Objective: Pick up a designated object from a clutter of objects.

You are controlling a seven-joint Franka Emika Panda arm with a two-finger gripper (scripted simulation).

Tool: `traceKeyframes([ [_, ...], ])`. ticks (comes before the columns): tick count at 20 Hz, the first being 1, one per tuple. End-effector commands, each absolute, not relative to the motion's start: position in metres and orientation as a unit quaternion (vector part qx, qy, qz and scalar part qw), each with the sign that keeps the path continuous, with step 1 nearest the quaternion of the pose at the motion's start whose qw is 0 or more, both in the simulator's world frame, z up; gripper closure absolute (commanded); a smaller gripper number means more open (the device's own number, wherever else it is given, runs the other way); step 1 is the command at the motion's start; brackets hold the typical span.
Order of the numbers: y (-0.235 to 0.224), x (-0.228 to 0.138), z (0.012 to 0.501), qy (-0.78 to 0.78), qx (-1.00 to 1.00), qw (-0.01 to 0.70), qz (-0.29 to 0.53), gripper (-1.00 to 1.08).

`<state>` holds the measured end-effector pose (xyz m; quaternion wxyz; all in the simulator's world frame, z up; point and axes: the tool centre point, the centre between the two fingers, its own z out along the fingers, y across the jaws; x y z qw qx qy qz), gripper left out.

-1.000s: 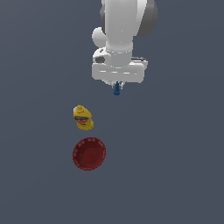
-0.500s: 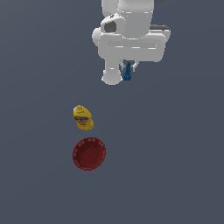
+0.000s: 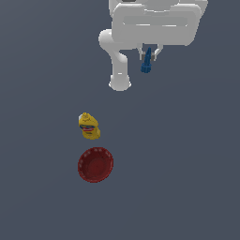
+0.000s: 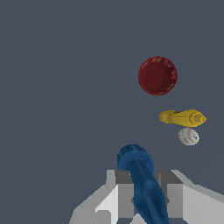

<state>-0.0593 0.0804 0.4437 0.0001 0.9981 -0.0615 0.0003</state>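
Observation:
The tiny blue item (image 3: 146, 61) is slender and tapered, with its wider end pointing down. It hangs between the fingers of my gripper (image 3: 149, 54), well above the floor. In the wrist view the blue item (image 4: 142, 181) fills the gap of the gripper (image 4: 148, 197), which is shut on it. The yellow bottle with a red label (image 3: 88, 126) lies on the floor, far below and toward the exterior view's left. The round dark-red bowl (image 3: 95, 164) sits just beyond it. Both also show in the wrist view: the bottle (image 4: 181, 117) and the bowl (image 4: 158, 75).
A small white ball with red stitching (image 4: 188, 136) lies next to the yellow bottle in the wrist view. It does not show in the exterior view. The floor is plain dark grey all around.
The arm has risen with the blue item held in the gripper, moving up and toward the exterior view's right. The bottle and bowl have not moved.

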Motion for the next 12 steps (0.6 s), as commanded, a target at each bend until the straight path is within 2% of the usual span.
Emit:
traceKeyframes([
  [1, 0.084, -0.057, 0.453, -0.062, 0.998, 0.0, 0.0, 1.08],
  [12, 0.087, -0.054, 0.462, -0.062, 0.998, 0.0, 0.0, 1.08],
])
